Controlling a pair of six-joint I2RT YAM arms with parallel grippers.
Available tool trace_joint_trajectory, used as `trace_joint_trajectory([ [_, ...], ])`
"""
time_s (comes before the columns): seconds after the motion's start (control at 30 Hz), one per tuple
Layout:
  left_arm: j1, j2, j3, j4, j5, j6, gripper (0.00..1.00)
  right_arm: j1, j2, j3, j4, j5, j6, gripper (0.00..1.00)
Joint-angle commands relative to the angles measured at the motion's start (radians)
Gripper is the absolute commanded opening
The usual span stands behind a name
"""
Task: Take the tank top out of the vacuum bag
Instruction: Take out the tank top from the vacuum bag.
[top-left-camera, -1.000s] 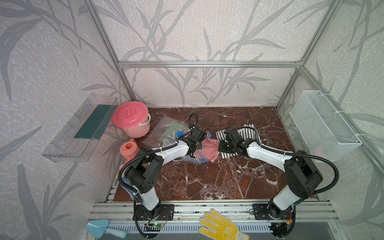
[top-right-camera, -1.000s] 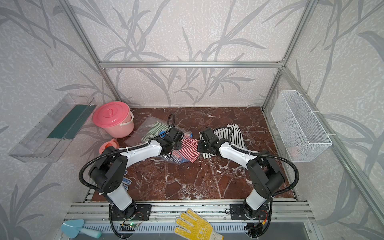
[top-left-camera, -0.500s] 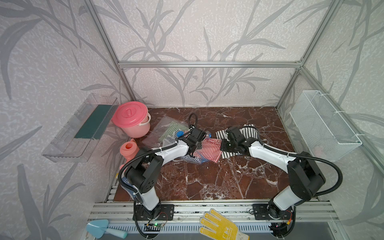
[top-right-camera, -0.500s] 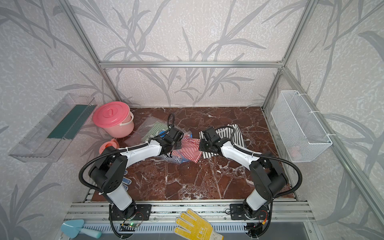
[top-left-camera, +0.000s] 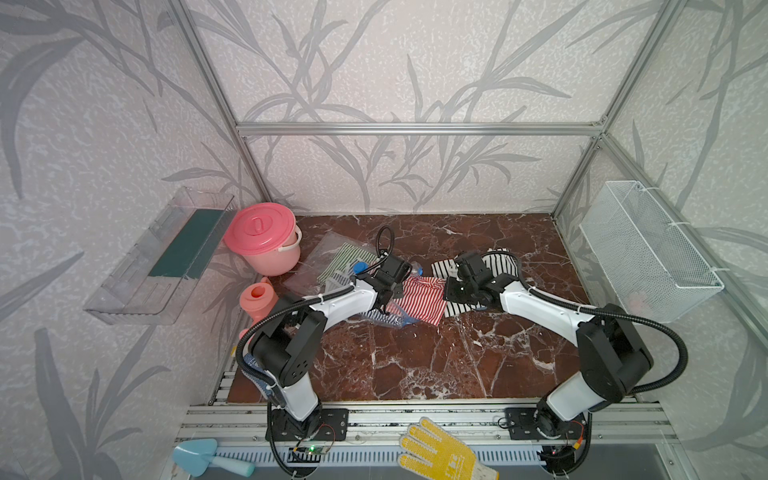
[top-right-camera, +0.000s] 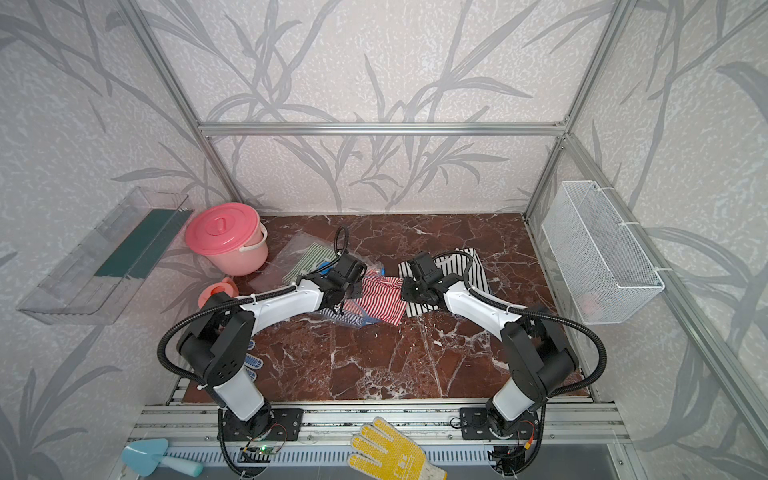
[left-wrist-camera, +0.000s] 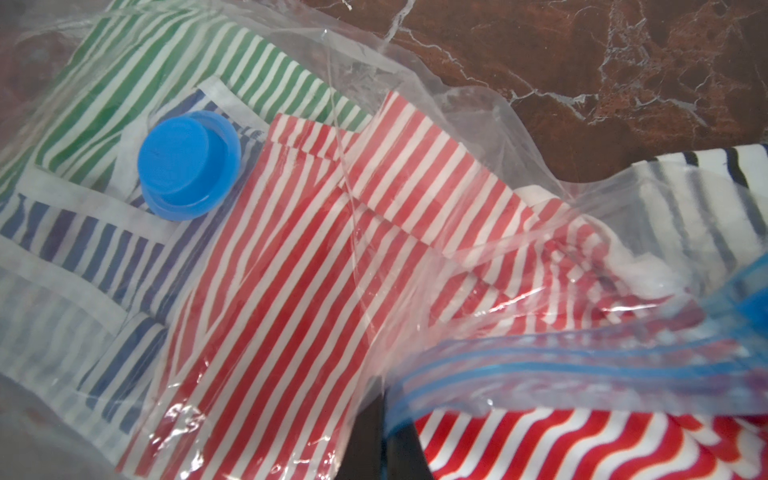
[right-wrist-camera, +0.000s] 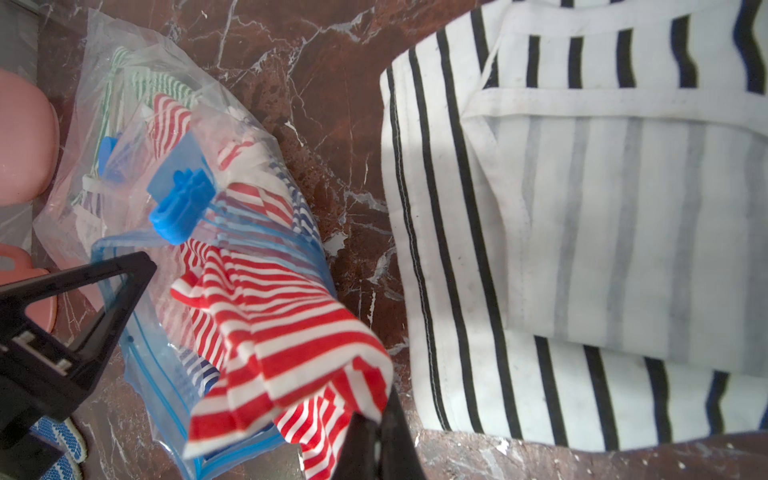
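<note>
A: Two grips, both clenched. Near first: glove (top-left-camera: 440, 453) on the front rail at the bottom of the frame, then bare table (top-left-camera: 415, 365) across the lower middle. That's the open room.

B: Who holds what?

A: Left gripper (left-wrist-camera: 384, 436) pinches the bag (top-left-camera: 312, 266) by its zip strip (left-wrist-camera: 561, 365) at the mouth. Reads as an anchor so the bag can't slide. Right gripper (right-wrist-camera: 380, 440) is clamped on the free end of the red top (right-wrist-camera: 291, 332).

B: Where's the red top?

A: Partly out. The loose end lies over the zip strip, the rest is under the film beside the valve cap (left-wrist-camera: 187, 162). Centre of both top views, between the grippers.

B: Pull path?

A: My read: toward frame right, over the black-striped top. The black-striped top (right-wrist-camera: 602, 228) lies just beside the right gripper, outside the bag. Slider clip (right-wrist-camera: 180, 203) sits on the strip near the mouth and could snag.

B: Far side?

A: Green top (left-wrist-camera: 145, 62) and blue top (left-wrist-camera: 83, 237) are inside the bag and might drag along. Bucket (top-left-camera: 264, 235) is just beyond the bag at upper left. Basket (top-left-camera: 648, 249) hangs on the right wall, well apart.
</note>
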Motion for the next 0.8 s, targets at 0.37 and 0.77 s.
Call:
trace_joint_trajectory([
  [0.37, 0.016, -0.003, -0.012, 0.000, -0.038, 0.005, 0.00, -0.051, -0.086, 0.017, -0.055, 0.043, -0.024, 0.00],
  [0.77, 0.017, 0.000, -0.010, -0.003, -0.045, 0.005, 0.00, -0.104, -0.100, 0.026, -0.089, 0.035, -0.068, 0.00],
])
